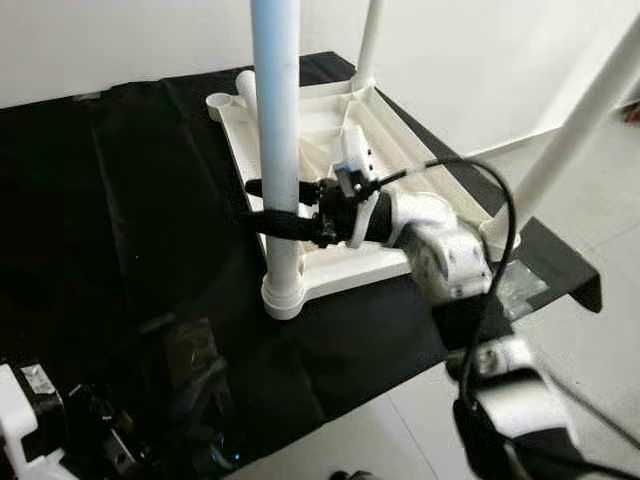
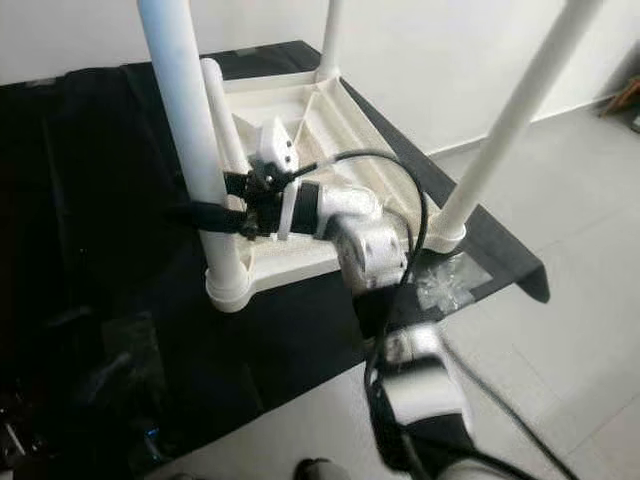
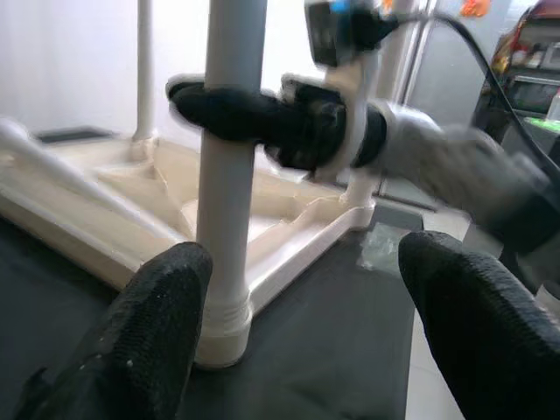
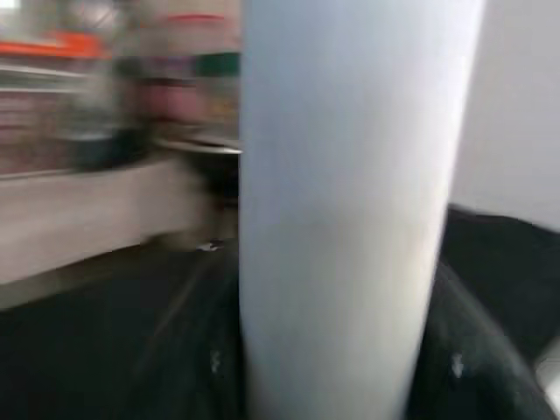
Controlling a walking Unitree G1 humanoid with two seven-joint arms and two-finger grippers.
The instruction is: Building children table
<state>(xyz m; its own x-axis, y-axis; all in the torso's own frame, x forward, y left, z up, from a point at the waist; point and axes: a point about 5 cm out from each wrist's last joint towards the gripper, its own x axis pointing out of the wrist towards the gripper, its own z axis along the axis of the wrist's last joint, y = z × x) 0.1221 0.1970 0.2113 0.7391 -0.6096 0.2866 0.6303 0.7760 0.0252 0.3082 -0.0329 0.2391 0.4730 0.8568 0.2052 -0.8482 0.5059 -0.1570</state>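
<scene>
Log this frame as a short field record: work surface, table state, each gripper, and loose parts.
surface: black cloth on a table
tabletop: white tabletop lying upside down on the cloth
legs: three standing upright in corner sockets
loose leg: white leg lying on the tabletop
right gripper: right gripper clamped around the near leg
left gripper: left gripper open, low, facing that leg

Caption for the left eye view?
Right tool clamped round a white leg standing in the upturned children's table on black cloth.
</scene>
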